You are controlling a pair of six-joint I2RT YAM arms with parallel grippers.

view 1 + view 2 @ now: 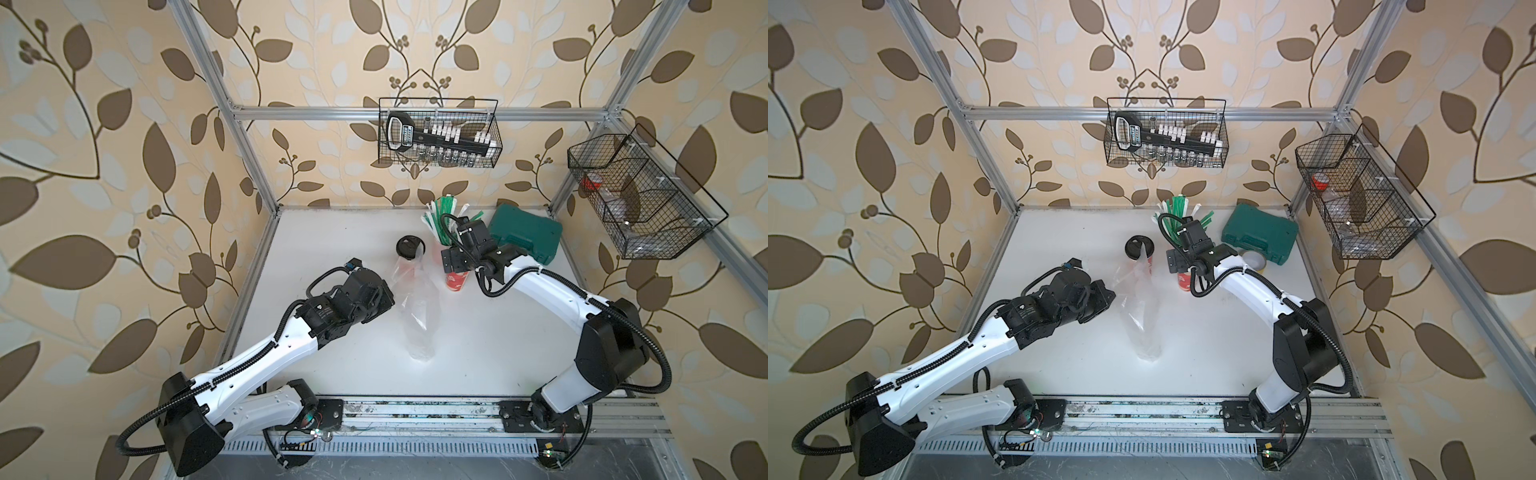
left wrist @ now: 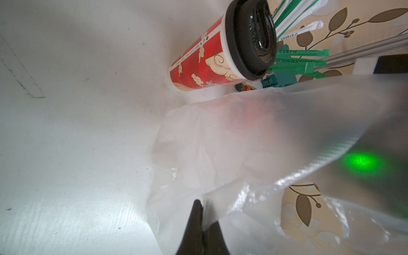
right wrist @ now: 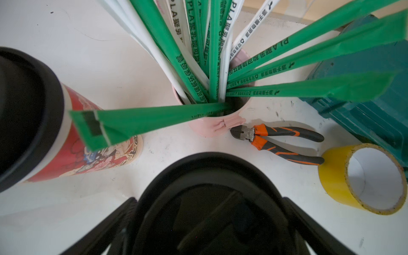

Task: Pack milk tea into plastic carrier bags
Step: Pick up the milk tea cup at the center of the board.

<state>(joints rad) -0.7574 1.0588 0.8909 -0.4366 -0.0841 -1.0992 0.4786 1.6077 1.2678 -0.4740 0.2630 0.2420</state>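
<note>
Lengthwise down the middle of the white surface [image 1: 478,353] lies a thin, clear, crinkly plastic bag [image 1: 420,320] [image 1: 1142,324], its near end flat and its far end raised. The left hand [image 2: 203,214] is clenched on the bag's left edge, with film pinched between its black fingers. Just beyond the far end stands a tall red paper cup with a black domed lid [image 1: 409,247] [image 1: 1139,248] [image 2: 198,64], upright and outside the bag. In both top views the film overlaps its side; whether they touch I cannot tell. To its right a second red lidded cup [image 1: 456,283] [image 1: 1185,283] stands upright, also outside the bag. The right hand [image 3: 208,202] hovers over it, released, fingers spread wide on either side of the lid; contact is not clear. Farther back is a short pink cup of green and white straws [image 3: 212,128]. Orange-and-black pliers [image 3: 276,141], a yellow tape roll [image 3: 362,178] and a green hard plastic case [image 1: 525,237] lie to the right.
</note>
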